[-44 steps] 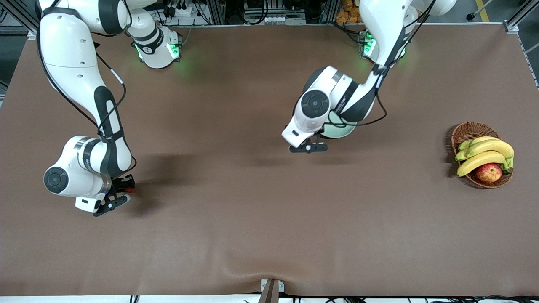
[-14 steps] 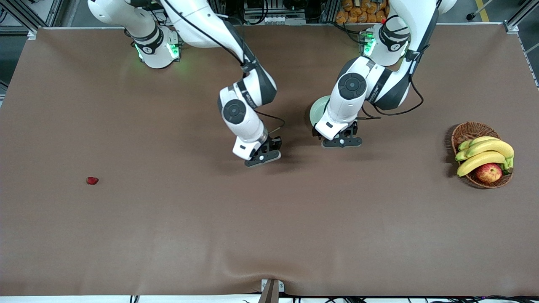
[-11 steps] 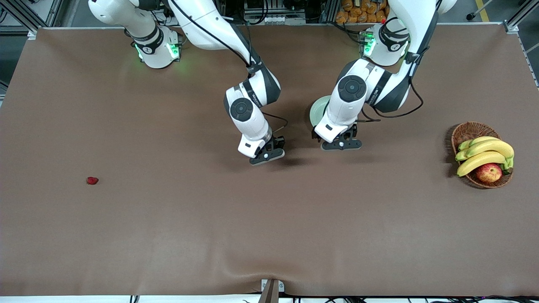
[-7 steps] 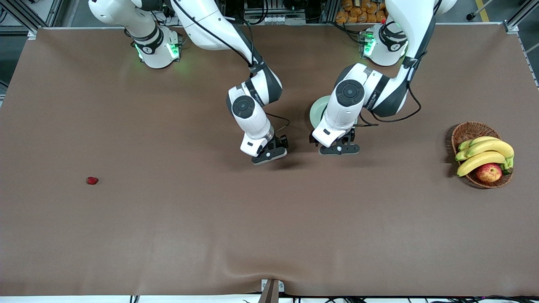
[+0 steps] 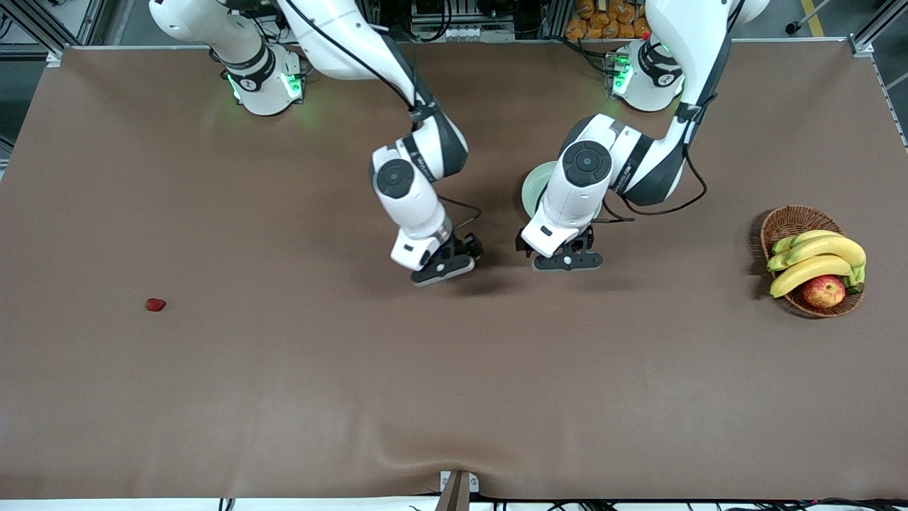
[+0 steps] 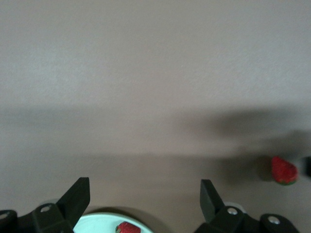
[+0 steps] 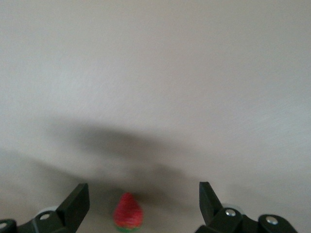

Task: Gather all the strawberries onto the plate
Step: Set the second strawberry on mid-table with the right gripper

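One strawberry (image 5: 155, 304) lies alone on the brown table toward the right arm's end. Another strawberry (image 7: 128, 211) sits on the table below my right gripper (image 7: 143, 190), whose fingers stand open around empty air; the left wrist view shows this same strawberry (image 6: 283, 170) off the plate. A third strawberry (image 6: 127, 227) rests in the mint-green plate (image 6: 95, 224). My left gripper (image 6: 144, 189) hangs open and empty just past the plate's rim. In the front view the left arm hides most of the plate (image 5: 536, 186), with the right gripper (image 5: 461, 253) and left gripper (image 5: 560, 248) side by side.
A brown wicker basket (image 5: 786, 220) with bananas (image 5: 816, 259) and a red-yellow apple (image 5: 823, 291) stands toward the left arm's end of the table. The table's cloth has a fold at its near edge (image 5: 425, 461).
My right gripper carried a strawberry toward the plate, then opened and let it go onto the table beside the plate. The left gripper has drifted slightly off the plate, still open.
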Robot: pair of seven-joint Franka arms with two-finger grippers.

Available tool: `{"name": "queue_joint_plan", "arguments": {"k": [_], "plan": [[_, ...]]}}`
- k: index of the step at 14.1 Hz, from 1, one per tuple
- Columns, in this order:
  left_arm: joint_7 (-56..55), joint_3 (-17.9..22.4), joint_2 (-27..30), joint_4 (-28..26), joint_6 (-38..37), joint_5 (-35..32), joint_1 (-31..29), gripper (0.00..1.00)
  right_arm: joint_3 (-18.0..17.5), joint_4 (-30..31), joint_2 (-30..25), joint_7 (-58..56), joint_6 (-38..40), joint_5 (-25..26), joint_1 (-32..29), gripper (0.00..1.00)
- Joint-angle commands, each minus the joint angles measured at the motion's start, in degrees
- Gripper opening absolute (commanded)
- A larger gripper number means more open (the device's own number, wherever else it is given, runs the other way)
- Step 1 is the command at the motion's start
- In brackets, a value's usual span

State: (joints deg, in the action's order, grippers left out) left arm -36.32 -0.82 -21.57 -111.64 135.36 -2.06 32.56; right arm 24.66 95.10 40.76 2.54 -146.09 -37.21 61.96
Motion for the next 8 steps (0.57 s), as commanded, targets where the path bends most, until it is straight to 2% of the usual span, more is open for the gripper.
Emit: {"name": "queue_joint_plan", "arguments": {"k": [1,4,8], "plan": [[-0.41,-0.59,-2.94,5.10,-1.15,-0.41,0.13,1.00,4.33,6.50,-7.53,-6.13,3.17,-0.67,-0.08,1.00],[-0.50,-0.94,-6.19,9.32,-1.15,1.34,1.09,1.00,10.48,6.94,-8.42,-6.84,6.33,-0.58,-0.08,1.00],[-1.38,-2.26,-13.48,16.78,-1.06,4.42,4.69,1.00,21.90,8.00,-8.51,-12.03,16.86,-0.58,-0.26,1.00]]}}
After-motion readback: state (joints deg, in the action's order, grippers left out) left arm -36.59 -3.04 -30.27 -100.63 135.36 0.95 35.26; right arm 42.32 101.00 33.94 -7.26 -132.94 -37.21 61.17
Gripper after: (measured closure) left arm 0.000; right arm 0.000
